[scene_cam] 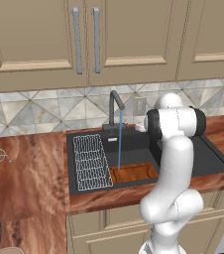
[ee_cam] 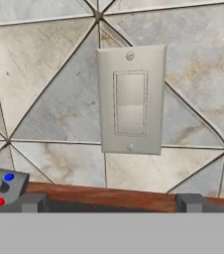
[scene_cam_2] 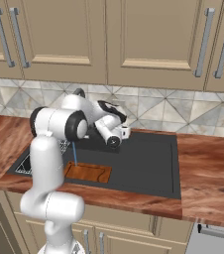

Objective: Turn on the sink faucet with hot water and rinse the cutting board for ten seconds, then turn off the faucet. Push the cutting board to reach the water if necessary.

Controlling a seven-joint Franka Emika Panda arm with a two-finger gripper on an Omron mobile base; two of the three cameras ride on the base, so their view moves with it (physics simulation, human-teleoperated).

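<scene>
One white wire rack (scene_cam: 91,161) lies at the left of the sink (scene_cam: 210,159), seen plainly in the left base view. Just beside it, one cutting board (scene_cam: 134,173) rests on the basin floor near the front wall. One stream of water (scene_cam: 119,146) falls from the sink faucet (scene_cam: 115,105) and lands on the board's left end. The right base view shows the hand (scene_cam_2: 125,132) held above the sink's rear rim, right of the faucet. The hand view shows one wall switch plate (ee_cam: 130,99) on the tiled backsplash, above the wooden desk (ee_cam: 104,194). Two fingertips (ee_cam: 190,202) stand well apart, holding nothing.
</scene>
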